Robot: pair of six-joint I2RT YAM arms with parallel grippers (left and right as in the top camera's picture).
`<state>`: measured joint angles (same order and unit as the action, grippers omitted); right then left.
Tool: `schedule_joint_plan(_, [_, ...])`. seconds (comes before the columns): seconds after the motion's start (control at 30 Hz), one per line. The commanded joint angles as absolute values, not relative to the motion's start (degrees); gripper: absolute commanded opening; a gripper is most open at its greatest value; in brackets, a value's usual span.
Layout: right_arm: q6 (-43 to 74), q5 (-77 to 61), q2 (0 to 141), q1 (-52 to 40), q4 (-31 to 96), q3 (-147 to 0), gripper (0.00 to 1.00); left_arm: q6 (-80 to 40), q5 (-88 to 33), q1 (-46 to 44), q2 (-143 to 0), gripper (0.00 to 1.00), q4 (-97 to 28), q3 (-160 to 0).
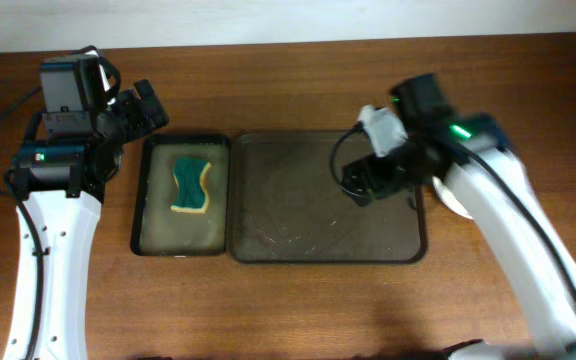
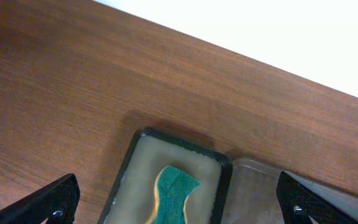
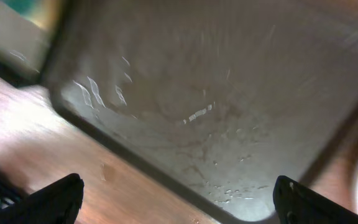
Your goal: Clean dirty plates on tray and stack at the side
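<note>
- Right gripper (image 3: 178, 186): jaws spread wide, nothing between them, black fingers (image 3: 55, 200) well apart.
- Directly beneath it: the dark brown tray (image 1: 288, 200), floor bare and glinting with wet streaks. No plate on it.
- To its outer side, just past the tray's rim: a white plate (image 1: 455, 203) on the table (image 1: 288, 300). Only a sliver shows under the arm, so I cannot tell how many lie there.
- Left gripper (image 2: 178, 183): also wide, holding nothing, raised above the wood.
- Below and ahead of that hand: narrow black tray (image 1: 138, 200) with a green sponge (image 1: 192, 183) lying in pale liquid.
- Black tray sits edge to edge with the brown tray, between the two hands.
</note>
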<state>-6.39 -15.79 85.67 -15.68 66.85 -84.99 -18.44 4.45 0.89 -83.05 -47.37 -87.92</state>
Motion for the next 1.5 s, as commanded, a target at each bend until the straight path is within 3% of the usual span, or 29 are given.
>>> schedule_joint_plan(0.0, [-6.87, -15.86, 66.89, -15.46, 67.07, -85.49, 0.99, -17.93, 3.84, 1.04, -83.02, 0.99, -47.27, -87.96])
schedule_joint_plan(0.2, [-17.15, -6.48, 35.11, -15.31, 63.92, -83.35, 0.98, -17.93, 3.84, 1.02, -83.02, 0.99, -47.27, -87.96])
schedule_joint_plan(0.37, [-19.68, -2.26, 8.62, -10.72, 41.41, -63.79, 0.98, -17.96, 3.86, 1.02, -83.02, 0.99, -47.27, -87.96])
schedule_joint_plan(0.57, [-19.44, -8.58, 3.18, -3.88, 6.35, -35.77, 0.98, -17.93, 3.86, 1.02, -83.02, 0.99, -47.27, -87.96])
schedule_joint_plan(0.73, [-16.88, -9.04, 0.21, -3.68, -5.74, -17.58, 0.98, -17.93, 3.84, 1.02, -83.02, 0.99, -47.29, -87.96])
schedule_joint_plan(1.1, [-15.94, -11.05, 0.19, -3.84, -5.78, -0.32, 0.98, -17.96, 3.84, 1.02, -83.02, 0.99, -47.29, -87.96])
schedule_joint_plan(1.2, [-5.37, -4.03, 0.19, -3.84, -4.82, -0.32, 0.98, -17.93, 3.86, 1.02, -83.02, 1.0, -47.29, -87.96])
schedule_joint_plan(1.3, [17.37, 7.75, 0.19, -3.84, 1.52, -0.32, 0.98, -17.96, 3.84, 1.02, -83.02, 0.99, -47.29, -87.96])
schedule_joint_plan(1.47, [13.78, 8.01, 0.19, -3.84, 3.92, -0.32, 0.98, -17.96, 3.86, 1.02, -83.02, 0.99, -47.29, -87.96])
